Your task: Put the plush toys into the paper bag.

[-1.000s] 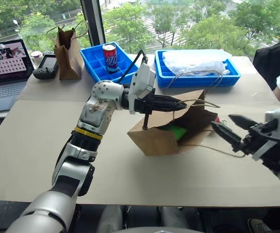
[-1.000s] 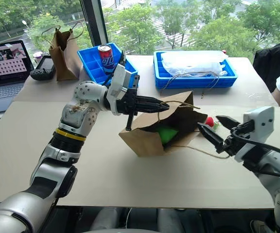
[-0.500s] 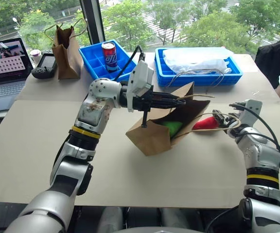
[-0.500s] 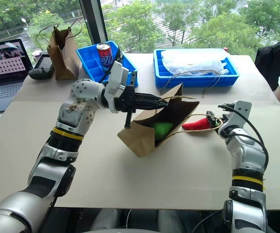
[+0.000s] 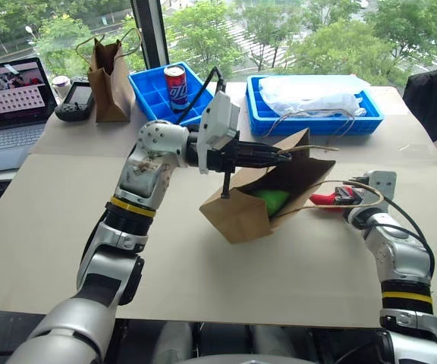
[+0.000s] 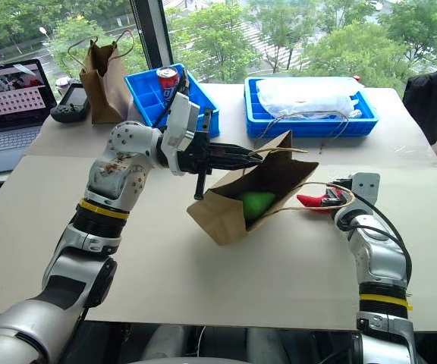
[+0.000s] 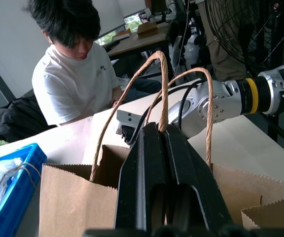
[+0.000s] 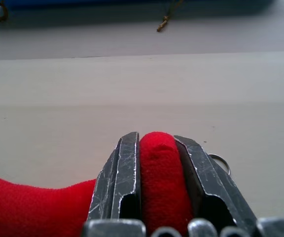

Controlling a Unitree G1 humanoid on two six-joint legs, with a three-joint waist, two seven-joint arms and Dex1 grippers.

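Observation:
The light-brown paper bag (image 5: 241, 212) stands tilted on the table, its mouth facing right. My left gripper (image 5: 283, 157) is shut on one of its cord handles (image 7: 157, 64) and holds it up. The lime-green plush toy (image 5: 271, 200) lies inside the bag. The red chili plush toy (image 6: 309, 201) is just outside the bag's mouth, low over the table. My right gripper (image 5: 342, 197) is shut on the chili's end, and the red fabric (image 8: 157, 168) is pinched between its fingers.
A darker, narrow paper bag (image 5: 108, 72), a laptop (image 5: 10, 95) and a black device (image 5: 74, 102) stand at the back left. Two blue trays sit at the back, one (image 5: 158, 95) with a can (image 5: 174, 82), one (image 5: 313, 114) with a plastic bag. A person (image 7: 78, 79) sits at the table's right.
My right gripper has come down and forward to the red chili beside the bag's mouth and has shut on it. The left gripper has kept its hold on the one handle.

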